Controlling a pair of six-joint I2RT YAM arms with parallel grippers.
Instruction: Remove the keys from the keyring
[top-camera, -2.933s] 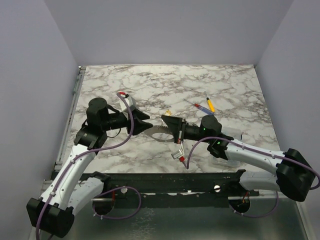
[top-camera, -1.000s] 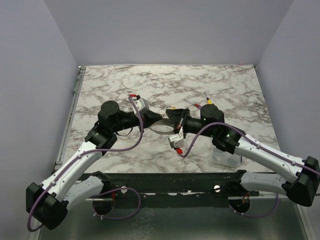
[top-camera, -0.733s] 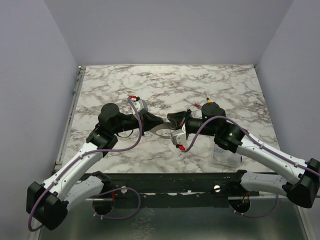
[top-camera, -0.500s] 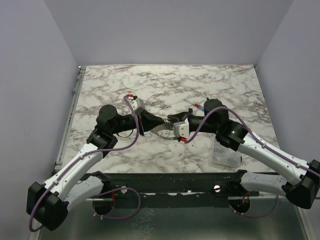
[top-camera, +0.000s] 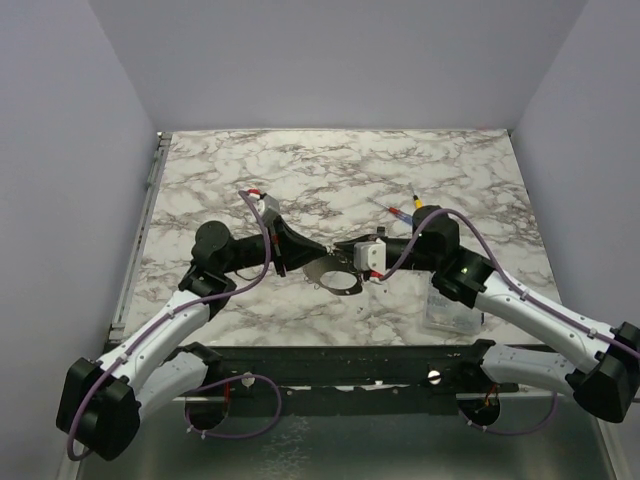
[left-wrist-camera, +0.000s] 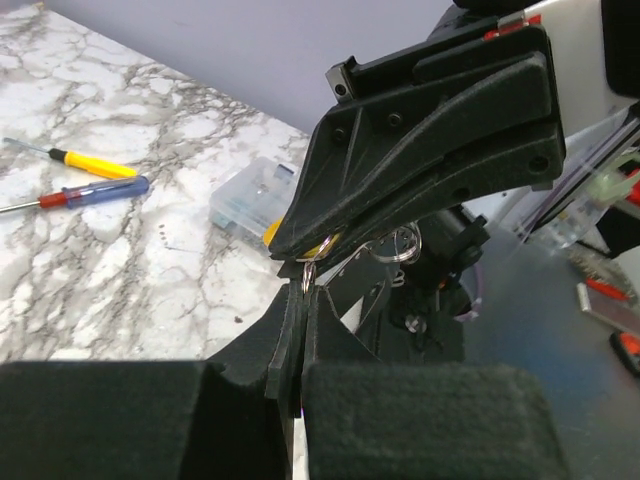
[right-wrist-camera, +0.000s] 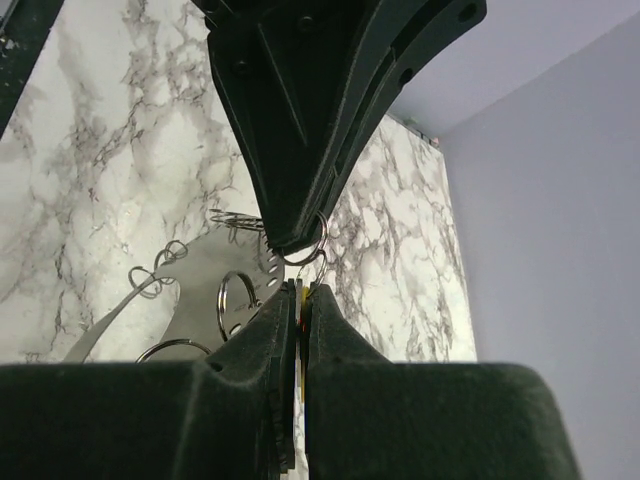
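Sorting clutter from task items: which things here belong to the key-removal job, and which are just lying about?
Job: keyring, yellow key, left tool, right tool.
Lying about: yellow-handled screwdriver, red-blue screwdriver, clear plastic box.

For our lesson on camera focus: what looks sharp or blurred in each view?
Top external: evenly lit, white marble table sharp. Left wrist: near black left gripper blurred, yellow-handled screwdriver sharp. Right wrist: near black right gripper blurred, grey metal keyring crisp.
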